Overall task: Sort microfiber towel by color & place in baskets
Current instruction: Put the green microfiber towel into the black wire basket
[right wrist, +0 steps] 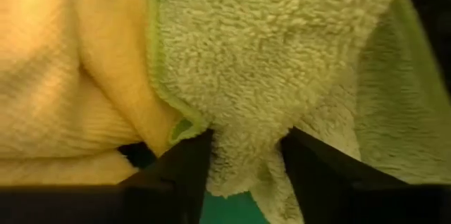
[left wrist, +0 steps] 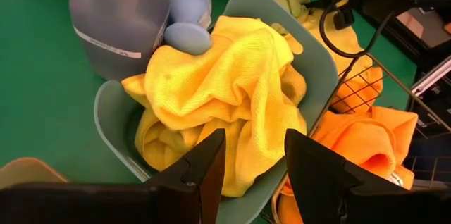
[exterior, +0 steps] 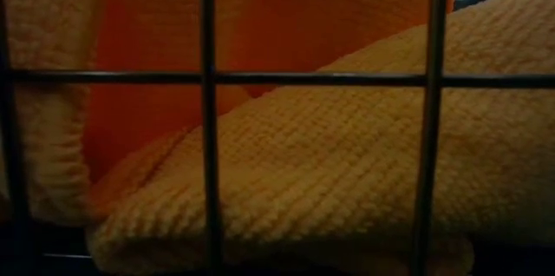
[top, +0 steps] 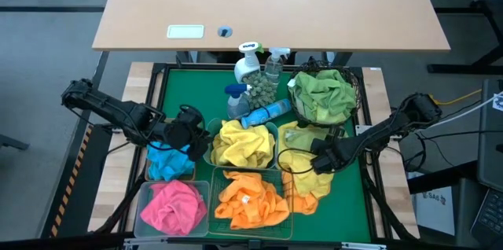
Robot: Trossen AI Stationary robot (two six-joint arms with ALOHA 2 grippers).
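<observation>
Right wrist view, right tool (right wrist: 243,171) closing on pale green towel (right wrist: 282,62), left tool (left wrist: 254,168) apart above teal tub (left wrist: 317,76).

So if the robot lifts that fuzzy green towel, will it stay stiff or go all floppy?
Probably floppy: the green towel already sags in soft folds between the right gripper fingers. It looks fluffy, so likely light. Its fuzzy pile should not slip easily.

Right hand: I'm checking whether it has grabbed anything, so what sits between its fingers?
In the right wrist view, a fold of pale green towel hangs between the right hand's fingers, beside a yellow towel.
</observation>
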